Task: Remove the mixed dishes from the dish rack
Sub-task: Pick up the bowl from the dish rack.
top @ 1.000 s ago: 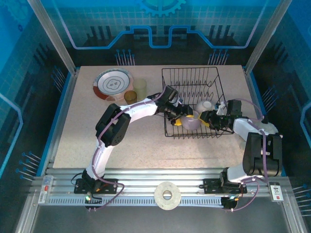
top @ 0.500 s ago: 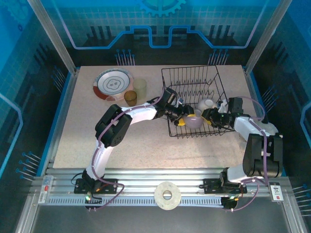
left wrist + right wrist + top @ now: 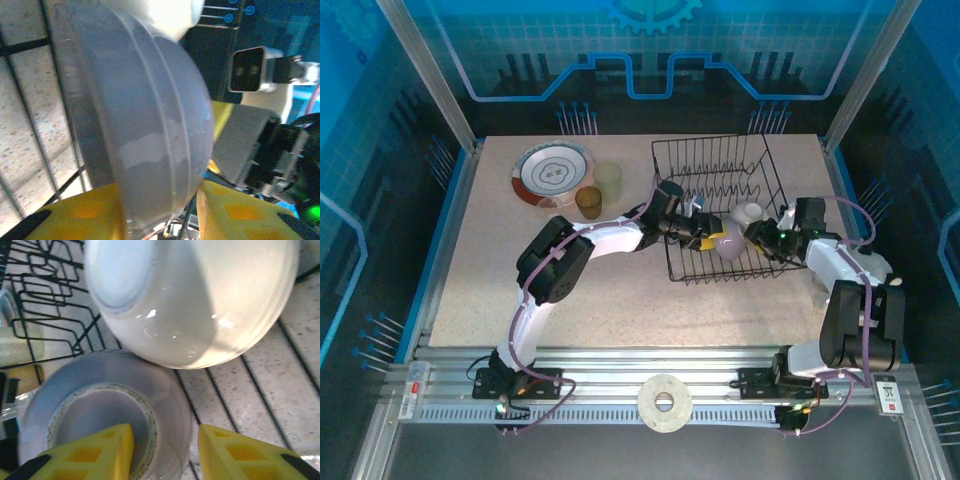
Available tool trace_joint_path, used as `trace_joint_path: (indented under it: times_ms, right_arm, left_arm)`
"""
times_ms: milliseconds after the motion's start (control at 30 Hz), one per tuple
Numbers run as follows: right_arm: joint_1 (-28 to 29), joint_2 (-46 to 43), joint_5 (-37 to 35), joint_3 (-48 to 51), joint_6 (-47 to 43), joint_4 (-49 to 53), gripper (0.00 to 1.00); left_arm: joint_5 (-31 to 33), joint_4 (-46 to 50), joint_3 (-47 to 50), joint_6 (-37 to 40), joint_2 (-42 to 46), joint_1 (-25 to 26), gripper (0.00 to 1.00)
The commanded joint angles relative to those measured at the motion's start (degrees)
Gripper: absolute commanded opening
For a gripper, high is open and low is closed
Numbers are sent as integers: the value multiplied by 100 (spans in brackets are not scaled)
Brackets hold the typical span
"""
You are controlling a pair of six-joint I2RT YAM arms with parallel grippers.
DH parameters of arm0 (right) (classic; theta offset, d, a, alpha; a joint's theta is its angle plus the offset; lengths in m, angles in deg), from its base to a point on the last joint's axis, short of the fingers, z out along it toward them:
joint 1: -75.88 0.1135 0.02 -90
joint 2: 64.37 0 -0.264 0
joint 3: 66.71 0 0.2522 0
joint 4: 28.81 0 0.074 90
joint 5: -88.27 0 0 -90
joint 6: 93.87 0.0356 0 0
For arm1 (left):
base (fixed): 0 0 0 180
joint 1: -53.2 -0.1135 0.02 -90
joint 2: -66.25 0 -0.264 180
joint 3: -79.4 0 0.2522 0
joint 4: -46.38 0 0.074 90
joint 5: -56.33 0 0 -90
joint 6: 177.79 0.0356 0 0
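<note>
The left hand is reaching into the dish rack and pinching the lilac cup. In the left wrist view its yellow fingers are sitting against both sides of the cup's rounded body. The cup is lying inside the rack near the front edge, and the cream cup is resting just beside it, seemingly touching. The right hand is at the same cup's base, with both fingers outside the mouth. I cannot tell whether it is actually squeezing. With two hands on one cup, the step probably goes best if only one is carrying. The right hand would need to be clear of the base before the left lifts. The wall is curved and smooth, so a firm, centred grip matters. A straight rise should clear the tines and avoid nudging the cream cup or dragging the light rack. The natural place to set it down is the open counter on the left, near the patterned plate, the amber cup and the pale cup.
</note>
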State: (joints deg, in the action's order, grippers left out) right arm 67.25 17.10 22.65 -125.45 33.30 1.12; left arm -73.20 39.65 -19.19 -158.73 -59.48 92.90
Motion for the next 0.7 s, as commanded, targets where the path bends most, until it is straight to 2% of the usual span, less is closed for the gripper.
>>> trace_joint_path:
  times_ms: [0, 533, 667]
  right_arm:
    - [134, 93, 305, 26, -43, 747, 42]
    - [150, 101, 240, -256, -113, 974, 42]
    - [151, 97, 224, -351, -122, 1033, 42]
  left_arm:
    - [-125, -958, -36, -344, 20, 144, 33]
    - [-55, -1927, -75, -891, -456, 222, 11]
    - [-39, -2157, -77, -997, -518, 231, 2]
